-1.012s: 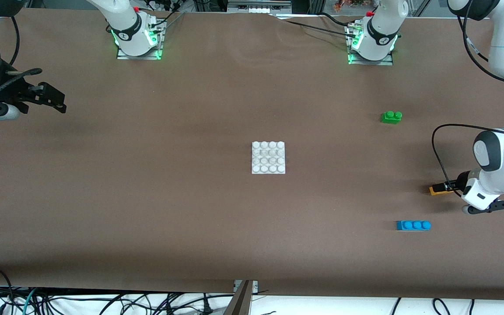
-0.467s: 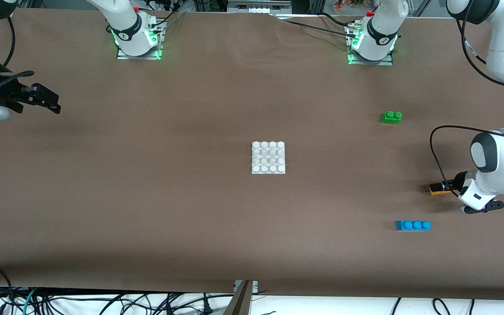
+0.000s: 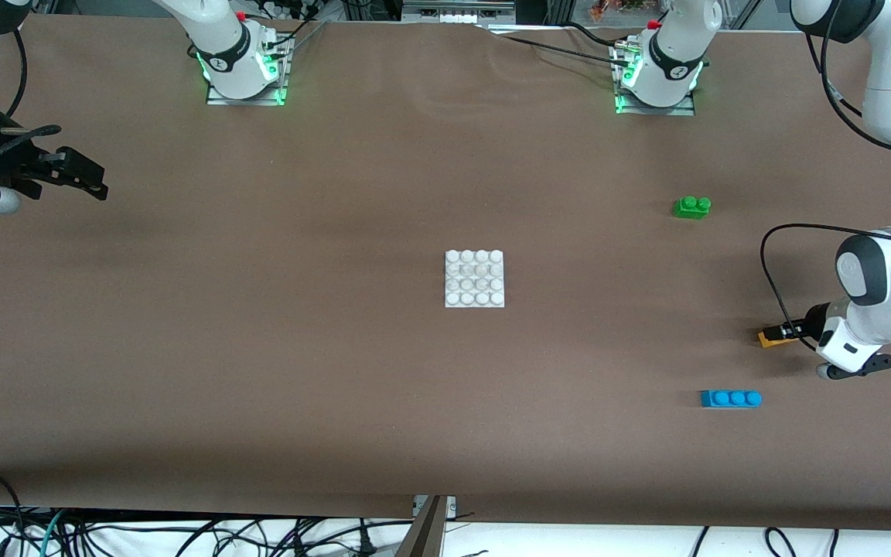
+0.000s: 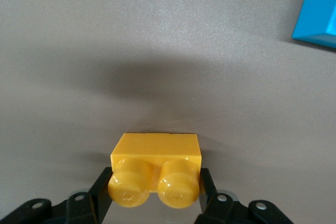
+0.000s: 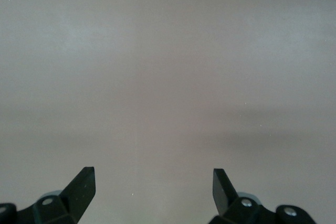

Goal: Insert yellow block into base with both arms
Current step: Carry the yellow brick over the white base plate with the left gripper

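Note:
The yellow block (image 3: 770, 338) is near the left arm's end of the table, low at the surface. My left gripper (image 3: 792, 333) is shut on it. In the left wrist view the block (image 4: 156, 153) sits between the two black fingers (image 4: 101, 184), with its two studs pointing at the camera. The white base (image 3: 475, 278) lies flat at the middle of the table, apart from both grippers. My right gripper (image 3: 96, 184) is open and empty over the right arm's end of the table; the right wrist view shows only bare brown surface between its fingertips (image 5: 154, 182).
A green two-stud brick (image 3: 691, 206) lies farther from the front camera than the yellow block. A blue three-stud brick (image 3: 730, 398) lies nearer to it and also shows in the left wrist view (image 4: 317, 17). Both arm bases stand along the table's back edge.
My right gripper has drawn a little toward its end of the table. My left wrist has shifted slightly, and the yellow block in it is now gripped.

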`<state>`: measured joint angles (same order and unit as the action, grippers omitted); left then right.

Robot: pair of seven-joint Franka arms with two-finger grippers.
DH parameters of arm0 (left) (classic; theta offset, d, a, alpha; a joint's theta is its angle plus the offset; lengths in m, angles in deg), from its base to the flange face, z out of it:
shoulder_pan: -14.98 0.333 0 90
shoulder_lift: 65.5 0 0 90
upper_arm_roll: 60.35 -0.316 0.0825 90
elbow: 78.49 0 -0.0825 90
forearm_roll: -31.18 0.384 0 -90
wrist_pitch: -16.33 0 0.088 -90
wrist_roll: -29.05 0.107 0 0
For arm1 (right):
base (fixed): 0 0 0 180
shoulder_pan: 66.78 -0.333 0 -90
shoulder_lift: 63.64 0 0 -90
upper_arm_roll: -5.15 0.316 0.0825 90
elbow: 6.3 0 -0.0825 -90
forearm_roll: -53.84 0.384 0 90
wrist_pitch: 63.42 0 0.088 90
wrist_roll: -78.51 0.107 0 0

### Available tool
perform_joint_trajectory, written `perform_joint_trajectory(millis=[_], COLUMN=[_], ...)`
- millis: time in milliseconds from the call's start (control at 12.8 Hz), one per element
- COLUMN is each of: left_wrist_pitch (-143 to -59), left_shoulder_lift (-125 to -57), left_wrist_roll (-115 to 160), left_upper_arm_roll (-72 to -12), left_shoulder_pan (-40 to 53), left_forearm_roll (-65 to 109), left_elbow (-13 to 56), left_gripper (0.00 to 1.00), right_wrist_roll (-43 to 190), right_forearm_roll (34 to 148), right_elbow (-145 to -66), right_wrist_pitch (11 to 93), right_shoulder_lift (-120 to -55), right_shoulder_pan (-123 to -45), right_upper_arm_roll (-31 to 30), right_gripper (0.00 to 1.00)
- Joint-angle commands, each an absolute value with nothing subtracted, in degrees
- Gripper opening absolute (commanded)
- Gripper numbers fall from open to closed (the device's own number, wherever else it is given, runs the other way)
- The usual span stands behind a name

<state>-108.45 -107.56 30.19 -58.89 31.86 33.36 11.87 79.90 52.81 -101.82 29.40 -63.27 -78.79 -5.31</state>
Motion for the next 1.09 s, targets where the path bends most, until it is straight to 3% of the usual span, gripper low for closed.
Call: perform_joint_trajectory(millis=[0, 234, 467, 701, 1012], left_wrist_pitch=[-107.8, -105.4, -97.5, -87.1, -80.4], left_shoulder_lift=[-108.2, -105.5, -99.9, -95.6, -92.9], left_wrist_roll=[33.7, 36.1, 36.4, 32.2, 21.3], left_upper_arm_roll=[-58.9, -58.8, -58.1, -57.9, -56.4], left_shoulder_pan=[32.0, 31.5, 28.4, 19.8, 6.7], left_forearm_roll=[32.5, 32.9, 32.9, 32.8, 32.1], left_elbow=[8.5, 7.0, 6.1, 3.9, 1.1], left_gripper=[0.36, 0.37, 0.39, 0.4, 0.43], right_wrist_roll=[80.2, 80.2, 80.2, 80.2, 79.6], right_forearm_roll=[52.7, 52.8, 52.9, 52.9, 53.0], right_elbow=[-101.0, -100.9, -100.9, -100.9, -100.6], right_wrist_pitch=[25.8, 25.5, 25.6, 25.7, 26.1], right_shoulder_lift=[-63.1, -63.1, -63.1, -63.2, -63.5], right_shoulder_pan=[-78.6, -78.6, -78.6, -78.6, -78.6], right_upper_arm_roll=[-4.9, -4.9, -4.9, -4.9, -4.9], right_gripper=[0.99, 0.99, 0.99, 0.99, 0.99])
